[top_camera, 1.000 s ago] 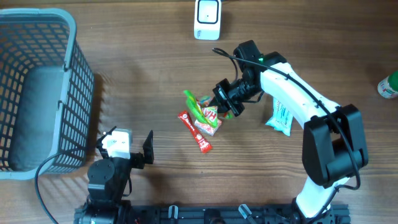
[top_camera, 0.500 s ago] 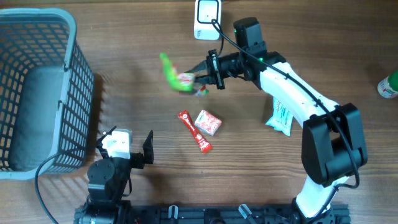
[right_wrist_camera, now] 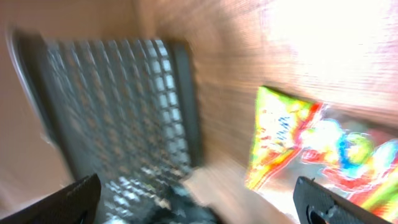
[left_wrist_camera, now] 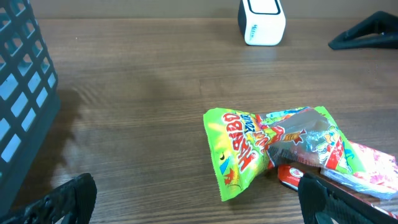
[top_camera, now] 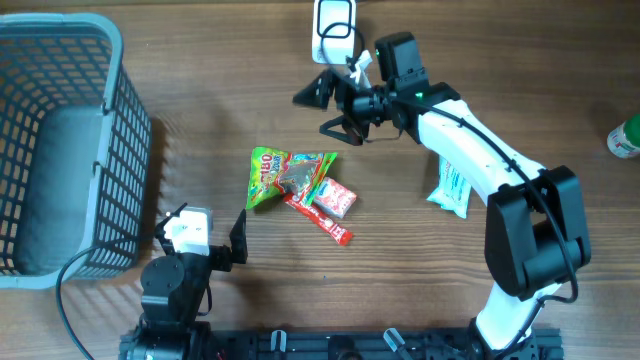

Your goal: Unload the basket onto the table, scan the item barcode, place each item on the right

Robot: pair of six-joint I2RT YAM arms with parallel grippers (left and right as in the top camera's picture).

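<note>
At the lower left of the overhead view the left gripper [top_camera: 205, 232] is parked with its jaws spread wide and nothing between them. Just above it, at mid-frame, the green candy bag [top_camera: 288, 172] is now seen lying flat on the table [top_camera: 220, 110], partly draped over a red bar [top_camera: 330, 225] and a pink packet [top_camera: 340, 198]. Half a second ago it was being carried through the air towards the scanner [top_camera: 333, 25] at the top edge. The right gripper [top_camera: 322, 110], beside the scanner, has been opened fully and is empty (whether a reading was taken cannot be told), so a fresh pick-up is judged likely. Open wood is left between the pile and the scanner. The left side is closed off by the basket [top_camera: 125, 170], and a white pouch [top_camera: 452, 190] lies at the right of the frame.
</note>
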